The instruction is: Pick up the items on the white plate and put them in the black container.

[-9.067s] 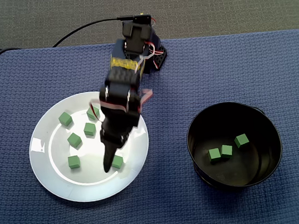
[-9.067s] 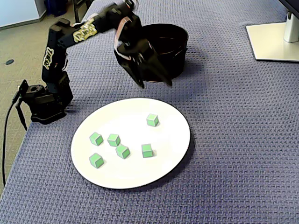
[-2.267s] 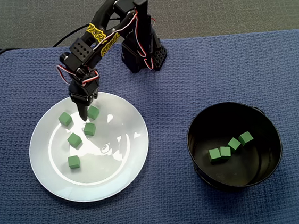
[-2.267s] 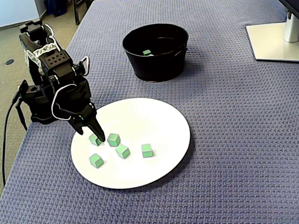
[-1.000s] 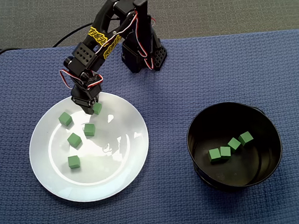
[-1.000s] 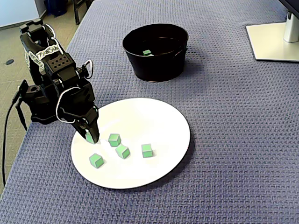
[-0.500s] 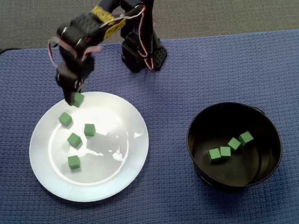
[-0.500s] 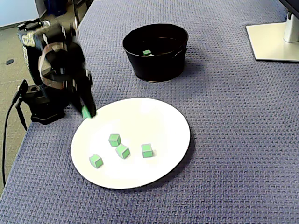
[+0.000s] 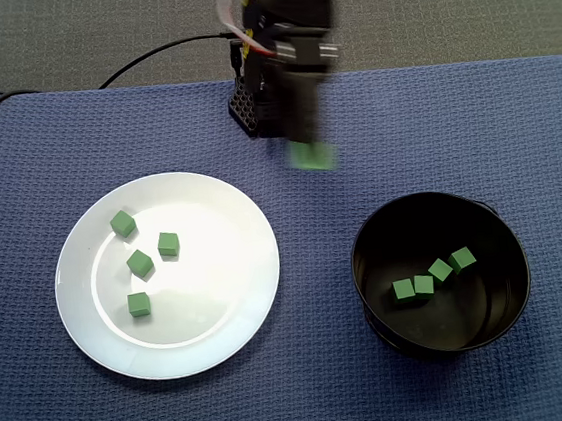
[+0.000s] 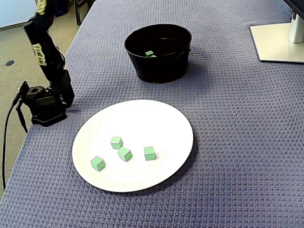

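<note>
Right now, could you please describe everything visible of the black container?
The black container is a round, deep, glossy bowl, metal by its look, standing upright and open on the blue woven cloth, right of the white plate in a fixed view and apart from it. Four green cubes lie on its floor. Nothing else touches it.

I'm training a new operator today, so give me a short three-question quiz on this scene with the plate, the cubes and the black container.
1. How many green cubes lie on the white plate?
2. True or false: the black container is empty.
3. In a fixed view, what does the claw carry? A) a green cube B) a red ball C) nothing

Key: 1) four; 2) false, four cubes lie in it; 3) A, though motion blurs it.
</note>
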